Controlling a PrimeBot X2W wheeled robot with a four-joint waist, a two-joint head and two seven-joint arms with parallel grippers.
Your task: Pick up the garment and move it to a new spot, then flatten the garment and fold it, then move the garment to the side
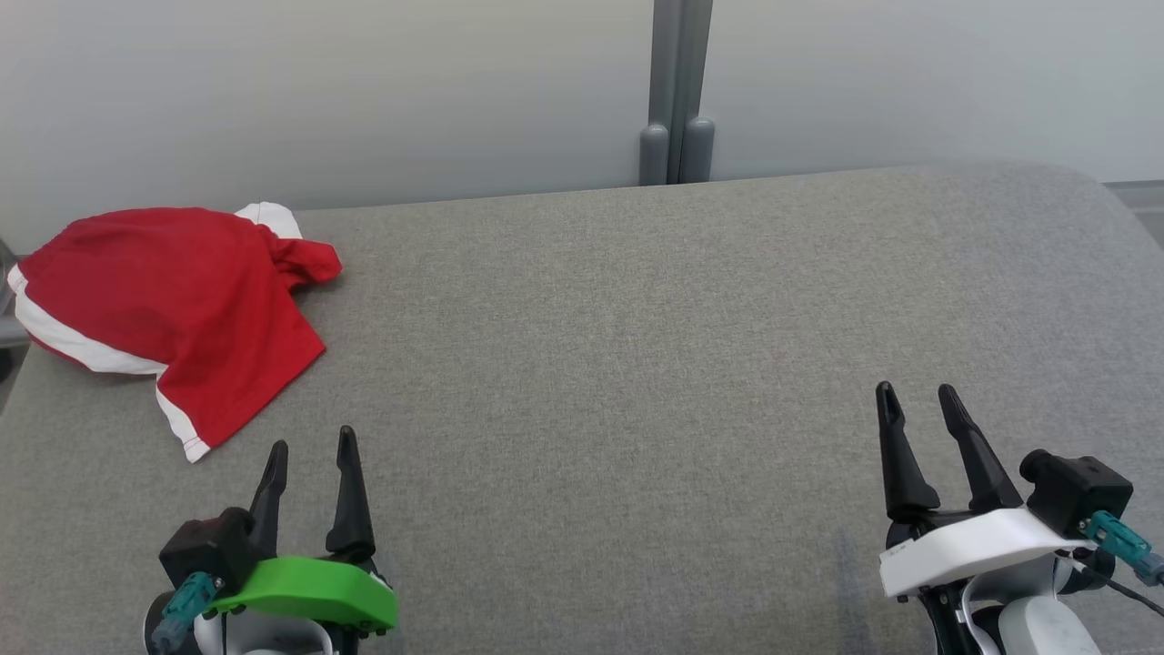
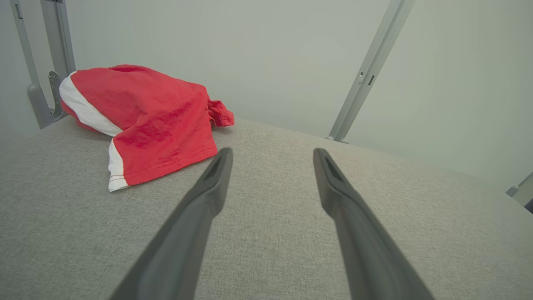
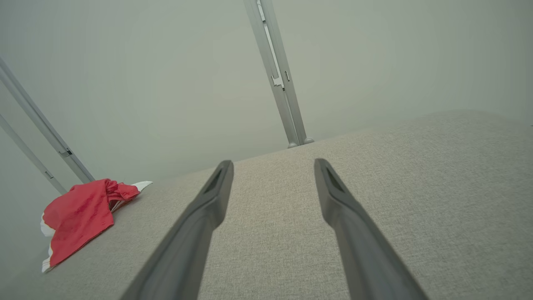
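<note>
Garment [image 1: 173, 309], red, lies bunched well left of post [image 1: 677, 100] in my head view; left gripper [image 1: 312, 438] and right gripper [image 1: 916, 388] stand spread, empty. Left wrist: garment left of post. Right wrist: far left of post, perhaps shorts.

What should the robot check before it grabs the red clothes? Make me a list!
1. The left pincer is open and empty: ok.
2. The right pincer is open and empty: ok.
3. The red garment has nothing on top of it: ok.
4. The red garment lies flat: not ok, it is bunched up.
5. The grey surface has bare room for a new spot: ok.
6. The garment's left edge sits fully on the surface: cannot tell.
</note>
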